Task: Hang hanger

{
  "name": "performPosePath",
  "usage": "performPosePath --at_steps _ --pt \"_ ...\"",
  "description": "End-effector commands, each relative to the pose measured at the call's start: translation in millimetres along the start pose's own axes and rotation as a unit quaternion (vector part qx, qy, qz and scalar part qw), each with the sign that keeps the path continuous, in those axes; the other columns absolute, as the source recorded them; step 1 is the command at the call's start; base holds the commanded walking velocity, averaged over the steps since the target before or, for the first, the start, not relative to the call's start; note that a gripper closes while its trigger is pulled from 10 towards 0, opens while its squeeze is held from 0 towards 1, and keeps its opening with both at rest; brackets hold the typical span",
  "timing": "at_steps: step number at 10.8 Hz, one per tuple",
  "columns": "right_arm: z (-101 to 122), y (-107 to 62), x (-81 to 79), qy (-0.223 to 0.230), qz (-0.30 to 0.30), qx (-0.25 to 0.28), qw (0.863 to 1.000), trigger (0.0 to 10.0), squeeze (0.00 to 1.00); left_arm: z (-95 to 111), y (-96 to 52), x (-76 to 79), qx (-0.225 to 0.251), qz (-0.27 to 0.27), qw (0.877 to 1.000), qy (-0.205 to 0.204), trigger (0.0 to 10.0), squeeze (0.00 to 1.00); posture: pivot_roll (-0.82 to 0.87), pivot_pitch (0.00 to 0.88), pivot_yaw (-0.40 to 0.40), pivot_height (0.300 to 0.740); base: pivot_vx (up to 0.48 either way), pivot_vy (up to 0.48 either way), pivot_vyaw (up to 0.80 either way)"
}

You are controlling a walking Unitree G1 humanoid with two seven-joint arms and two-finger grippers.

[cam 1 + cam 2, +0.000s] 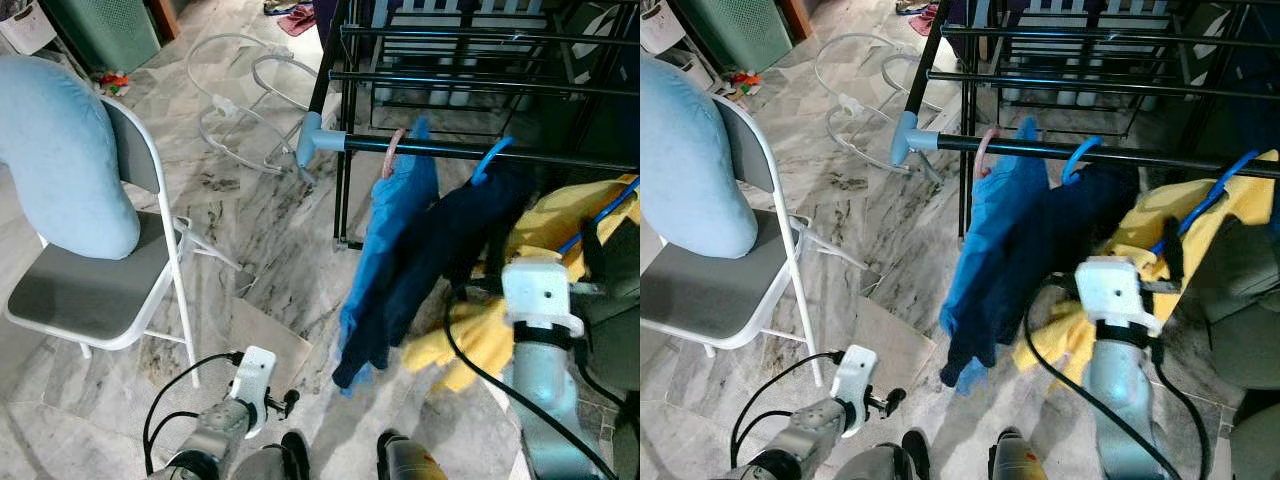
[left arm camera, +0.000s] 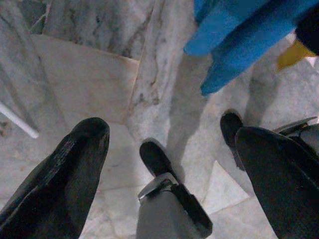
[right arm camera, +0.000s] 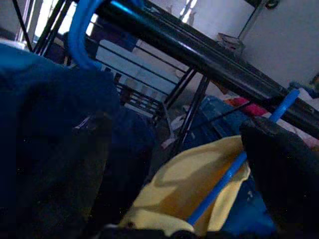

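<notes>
**Blue hanger with yellow garment held up at the drying rack**

The blue hanger [image 1: 606,213] carrying a yellow garment [image 1: 545,240] is seen at about 3 o'clock in the head views, just under the black rail [image 1: 470,152] of the drying rack [image 1: 345,130]. Its blue bar slants up toward the rail, but whether its hook is over the rail cannot be told. In the right wrist view the same blue bar [image 3: 234,172] is seen running across the yellow cloth between the two dark fingers [image 3: 281,169]. The right gripper [image 3: 179,164] is raised among the clothes at 4 o'clock, its jaws standing apart on either side of the hanger bar; whether they press on it cannot be told.

Two more garments are hung on the rail: a light blue one [image 1: 385,230] on a pink hook [image 1: 393,150] at about 1 o'clock, and a dark navy one [image 1: 440,250] on a blue hook [image 1: 490,158] just beside it, touching the yellow cloth.

The left gripper [image 2: 169,169] is held low at 7 o'clock, over the marble floor [image 1: 270,220], with its jaws wide apart and nothing between them. The robot's dark feet [image 1: 296,452] are seen below it on the floor.

A white folding chair [image 1: 95,290] with a grey seat stands at 9 o'clock, with a light blue pillow [image 1: 60,160] resting on it. A white wire frame [image 1: 245,95] lies on the floor at 11 o'clock.
</notes>
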State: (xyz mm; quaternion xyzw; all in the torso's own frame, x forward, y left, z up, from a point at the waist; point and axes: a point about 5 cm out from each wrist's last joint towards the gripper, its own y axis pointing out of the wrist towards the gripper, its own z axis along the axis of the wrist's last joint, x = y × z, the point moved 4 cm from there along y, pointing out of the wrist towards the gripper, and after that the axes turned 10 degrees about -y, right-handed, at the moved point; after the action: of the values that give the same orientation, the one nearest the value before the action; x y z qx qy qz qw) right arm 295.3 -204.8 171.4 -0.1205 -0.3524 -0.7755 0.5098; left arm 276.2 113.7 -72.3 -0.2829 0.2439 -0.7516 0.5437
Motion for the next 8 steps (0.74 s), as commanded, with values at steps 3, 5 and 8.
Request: performPosePath --at_steps 3,5,8 --pt "-5.9 -5.7 -8.1 0.035 0.021 -0.023 0.999 10.0 0.96 -16.9 -5.5 -13.6 -0.028 0.022 0.999 -0.004 10.0 0.00 -0.24 0.196 0.135 0.740 -0.269 0.000 0.00" --pt "-5.5 -6.2 -11.2 0.037 0.032 -0.022 0.999 10.0 0.82 -17.4 -6.4 -16.5 -0.028 0.026 0.999 -0.003 10.0 0.00 -0.24 0.197 0.133 0.740 -0.300 0.000 0.00" --pt "-6.3 -5.3 -16.4 0.038 0.049 -0.020 0.998 10.0 0.76 -14.9 -5.7 -15.9 -0.024 0.027 0.999 -0.003 10.0 0.00 -0.24 0.193 0.126 0.740 -0.307 0.000 0.00"
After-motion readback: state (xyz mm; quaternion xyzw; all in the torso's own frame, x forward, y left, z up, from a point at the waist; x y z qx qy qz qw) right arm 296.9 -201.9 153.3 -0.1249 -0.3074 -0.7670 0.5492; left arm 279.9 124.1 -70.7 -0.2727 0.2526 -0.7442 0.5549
